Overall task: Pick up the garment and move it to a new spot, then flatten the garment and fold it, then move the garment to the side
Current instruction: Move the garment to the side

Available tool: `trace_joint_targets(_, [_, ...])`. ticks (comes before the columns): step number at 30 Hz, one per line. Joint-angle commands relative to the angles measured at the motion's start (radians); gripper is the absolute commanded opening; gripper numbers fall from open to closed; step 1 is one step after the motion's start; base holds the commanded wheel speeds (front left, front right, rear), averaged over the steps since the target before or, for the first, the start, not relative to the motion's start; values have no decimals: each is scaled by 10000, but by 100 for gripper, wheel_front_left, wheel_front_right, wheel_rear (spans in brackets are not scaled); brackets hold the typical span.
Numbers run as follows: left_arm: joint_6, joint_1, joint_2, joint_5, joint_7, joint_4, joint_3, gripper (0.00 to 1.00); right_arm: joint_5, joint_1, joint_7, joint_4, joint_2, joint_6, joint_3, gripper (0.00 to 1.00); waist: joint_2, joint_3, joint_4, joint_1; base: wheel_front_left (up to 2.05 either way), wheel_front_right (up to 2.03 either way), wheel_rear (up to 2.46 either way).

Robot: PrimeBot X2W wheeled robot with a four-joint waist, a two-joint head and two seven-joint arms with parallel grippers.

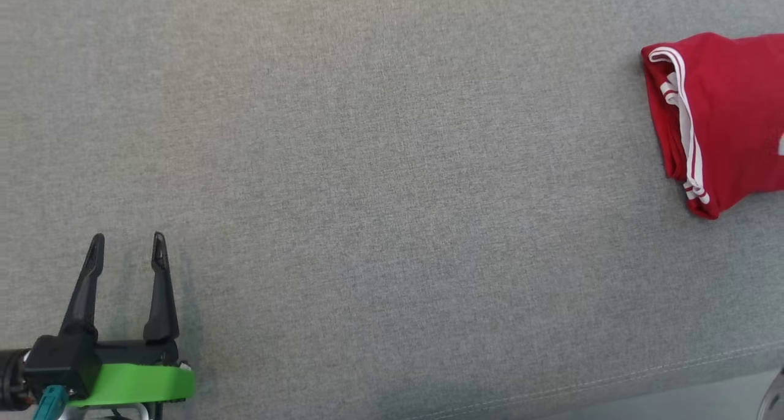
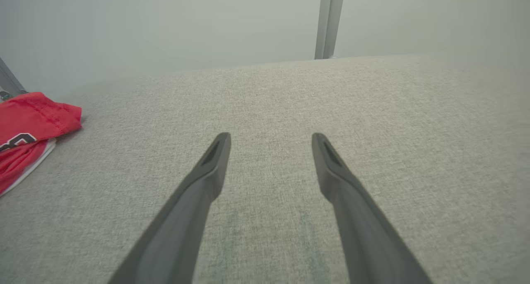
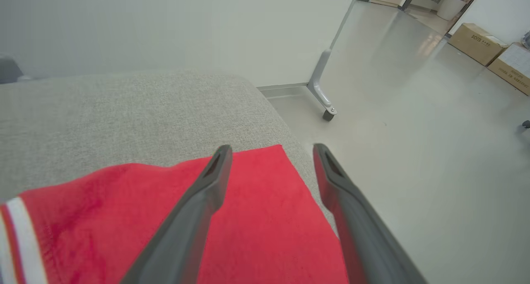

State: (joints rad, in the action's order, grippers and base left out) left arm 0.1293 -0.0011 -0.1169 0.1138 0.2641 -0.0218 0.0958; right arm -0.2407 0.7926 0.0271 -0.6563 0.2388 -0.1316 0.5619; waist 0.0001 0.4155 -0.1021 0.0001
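I see the folded red cloth garment with white stripe trim (image 1: 729,114) lying on the grey fabric-covered counter (image 1: 392,193), at the counter's right end beside its side edge. My right gripper (image 3: 272,148) hangs just above the garment, its two dark fingers spread apart and gripping nothing. One finger is over the red cloth and the other is past the counter's edge. My left gripper (image 1: 128,238) sits over the counter's near left part, fingers open and empty, well apart from the garment.
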Motion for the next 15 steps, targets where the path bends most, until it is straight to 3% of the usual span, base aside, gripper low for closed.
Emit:
trace_joint_targets(1, [13, 147, 73, -28, 0, 20, 75, 100, 57, -275, -276, 164, -57, 18, -195, 100, -1, -646, 180, -1, 0, 0, 0])
trace_joint_targets(8, [-112, 618, 470, 109, -1, -77, 483, 100, 741, -1929, -2094, 1603, -640, 18, -1687, 100, -1, -2029, 500, -1, 0, 0, 0])
trace_joint_targets(15, [-312, 1213, 642, 457, -1, 54, 781, 100, 1572, -4272, -2862, 2845, -1229, 18, -2815, 100, -1, -2895, 840, -1, 0, 0, 0])
